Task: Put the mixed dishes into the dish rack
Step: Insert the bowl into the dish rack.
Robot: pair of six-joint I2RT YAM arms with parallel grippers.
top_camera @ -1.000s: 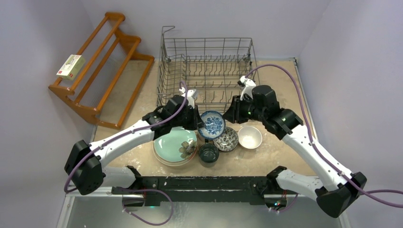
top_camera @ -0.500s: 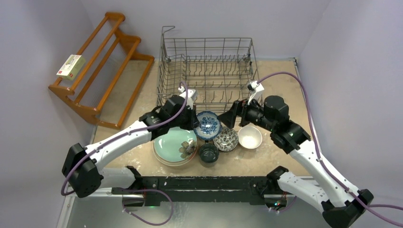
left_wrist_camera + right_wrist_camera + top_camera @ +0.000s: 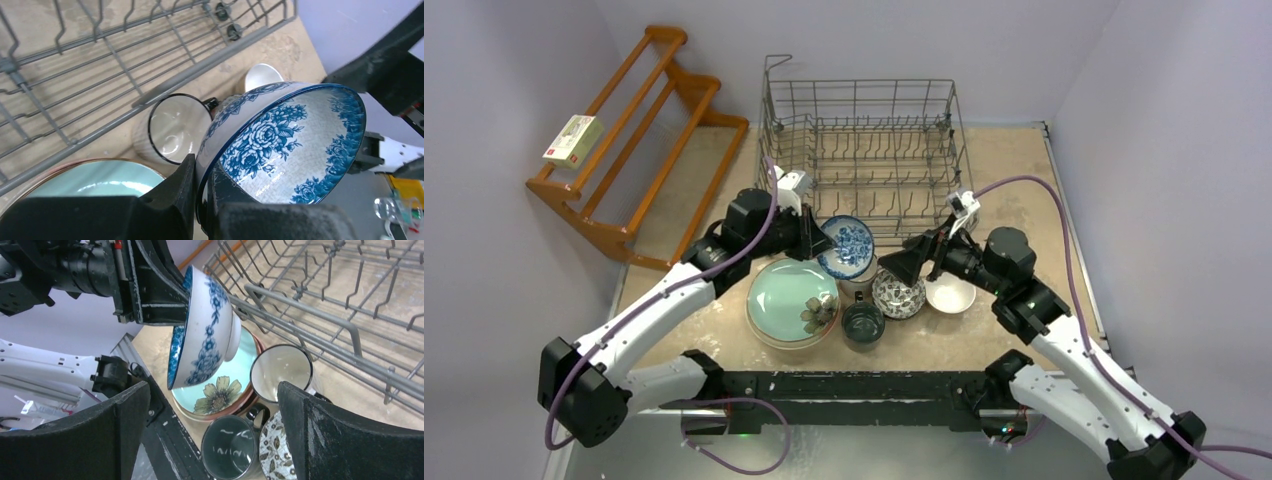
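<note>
**Current state.** The left gripper (image 3: 202, 172) is pinched on the rim of the blue floral bowl (image 3: 285, 145), one finger inside the wall and one outside. The bowl is lifted and tipped on edge at the centre of the top view. It is just in front of the near wall of the dish rack (image 3: 210, 62) and not yet inside it. The right gripper (image 3: 904, 266) is spread wide and carries nothing. It sits right of centre, near the leaf-patterned bowl (image 3: 899, 293).

**Remaining dishes.** Below the lifted bowl stand the white mug (image 3: 177, 127), the mint green plate (image 3: 789, 295), the dark teal mug (image 3: 862, 322) and the pale bowl (image 3: 951, 290).

**Handling properties.** The bowl appears to be glazed ceramic. Treat it as rigid, fairly heavy for its size, smooth, and likely to chip against the wire or the mug.

**Grip point.** Hold at the rim, as it is held now. This is a single-sided pinch, so the bowl's weight hangs off to one side and the bowl may pivot or slip. How deep the fingers reach down the wall cannot be judged from these views.

**Next move.** Close the right gripper on the bowl's free rim, then open the left gripper to hand the bowl over.
</note>
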